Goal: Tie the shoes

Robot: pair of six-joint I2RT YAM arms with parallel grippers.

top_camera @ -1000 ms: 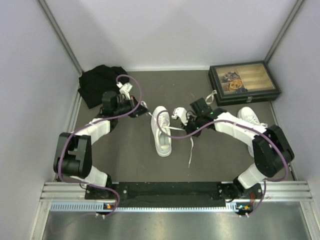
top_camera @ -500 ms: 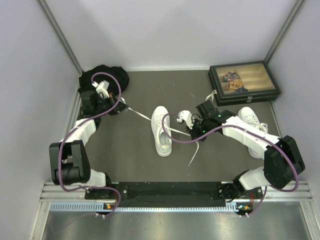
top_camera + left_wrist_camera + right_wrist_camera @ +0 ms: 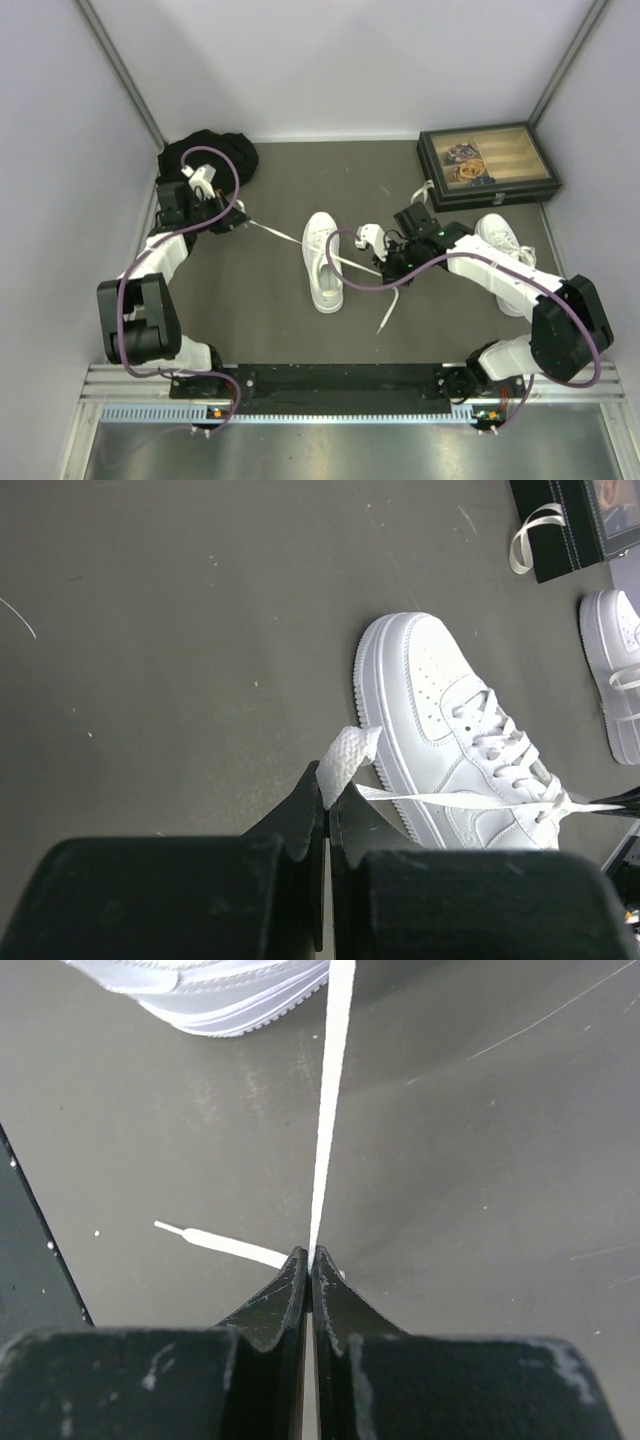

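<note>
A white sneaker lies in the middle of the table, toe toward the back. My left gripper is shut on the end of its left lace, which runs taut to the shoe. In the left wrist view the flat lace end sticks out of the closed fingers beside the sneaker. My right gripper is shut on the right lace. In the right wrist view that lace runs straight from the fingers up to the sole. Its loose end trails toward the front.
A second white sneaker lies at the right, partly under my right arm. A dark box with a wooden tray stands at the back right. A black cloth bundle lies at the back left, just behind my left wrist.
My left gripper has pulled its lace left, away from the sneaker, until it is taut. My right gripper has shifted slightly right and forward with its lace.
</note>
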